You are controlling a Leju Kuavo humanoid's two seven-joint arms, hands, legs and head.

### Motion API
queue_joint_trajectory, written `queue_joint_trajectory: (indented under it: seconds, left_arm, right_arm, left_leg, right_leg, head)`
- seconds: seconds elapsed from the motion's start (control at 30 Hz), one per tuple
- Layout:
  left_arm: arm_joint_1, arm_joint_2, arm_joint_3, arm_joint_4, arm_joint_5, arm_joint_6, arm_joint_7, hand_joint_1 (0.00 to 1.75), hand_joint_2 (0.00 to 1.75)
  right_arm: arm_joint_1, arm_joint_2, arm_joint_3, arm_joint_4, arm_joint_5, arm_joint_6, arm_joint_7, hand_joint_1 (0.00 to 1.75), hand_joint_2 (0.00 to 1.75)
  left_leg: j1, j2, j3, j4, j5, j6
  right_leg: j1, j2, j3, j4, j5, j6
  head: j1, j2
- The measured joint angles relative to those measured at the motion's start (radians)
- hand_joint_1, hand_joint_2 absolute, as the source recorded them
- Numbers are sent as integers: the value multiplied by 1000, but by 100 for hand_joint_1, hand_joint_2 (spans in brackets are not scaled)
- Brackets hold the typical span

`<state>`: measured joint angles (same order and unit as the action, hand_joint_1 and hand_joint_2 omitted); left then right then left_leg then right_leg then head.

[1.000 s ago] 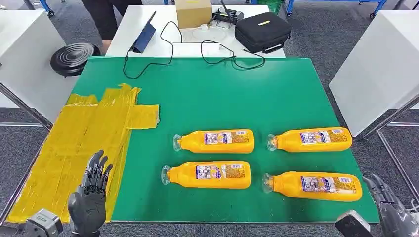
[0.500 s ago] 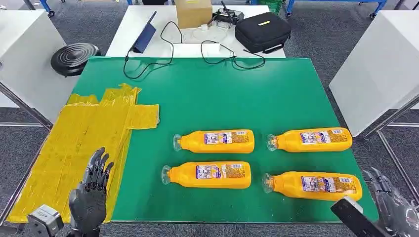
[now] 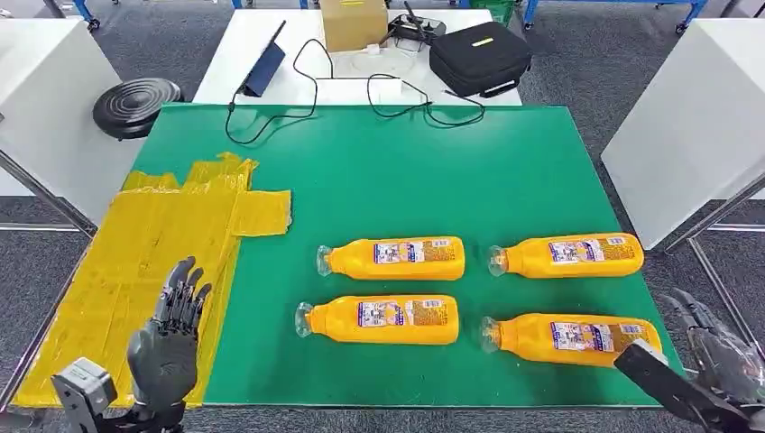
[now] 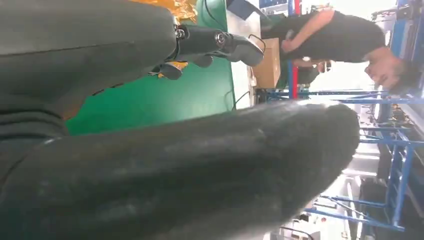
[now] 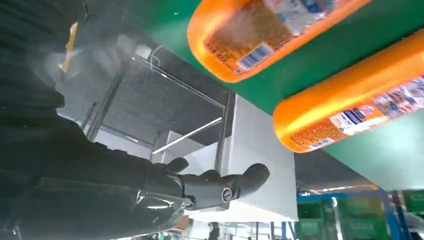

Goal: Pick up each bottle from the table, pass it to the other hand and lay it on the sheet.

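1. Four bottles lie on their sides on the green counter, caps pointing left, long axes running left-right.
2. Right hand hangs empty with fingers spread, just right of the near-right bottle, so I'd guess that one's first.
3. Left hand is empty too, fingers apart, over the yellow sheet.
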<state>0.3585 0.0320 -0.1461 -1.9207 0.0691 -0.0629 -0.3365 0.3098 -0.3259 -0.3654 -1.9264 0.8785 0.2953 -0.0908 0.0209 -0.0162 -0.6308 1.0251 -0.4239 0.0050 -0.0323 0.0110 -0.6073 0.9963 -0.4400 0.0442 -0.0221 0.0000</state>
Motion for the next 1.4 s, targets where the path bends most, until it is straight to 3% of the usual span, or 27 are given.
queue_joint_trajectory:
  seconds: [0.33, 0.63, 0.9, 1.4]
  left_arm:
    - [-31, 3, 1, 50, 28, 1, -28, 0, 0]
    - [-51, 18, -8, 88, 53, 20, -42, 0, 0]
    - [-56, 23, -13, 97, 56, 24, -49, 0, 0]
    - [-93, 36, -45, 121, 73, 46, -48, 0, 0]
  right_arm:
    - [30, -180, 60, 78, -91, -9, 21, 0, 175]
    - [32, -286, 117, 135, -144, -45, 30, 0, 175]
    - [29, -320, 150, 158, -163, -64, 32, 0, 175]
    - [-83, -319, 319, 182, -166, -109, 54, 0, 175]
  left_leg:
    - [0, 0, 0, 0, 0, 0]
    - [0, 0, 0, 0, 0, 0]
    - [0, 0, 0, 0, 0, 0]
    - [0, 0, 0, 0, 0, 0]
  right_leg:
    - [0, 0, 0, 0, 0, 0]
    - [0, 0, 0, 0, 0, 0]
    - [0, 0, 0, 0, 0, 0]
    - [0, 0, 0, 0, 0, 0]
  head:
    - [0, 0]
    - [0, 0]
    - [0, 0]
    - [0, 0]
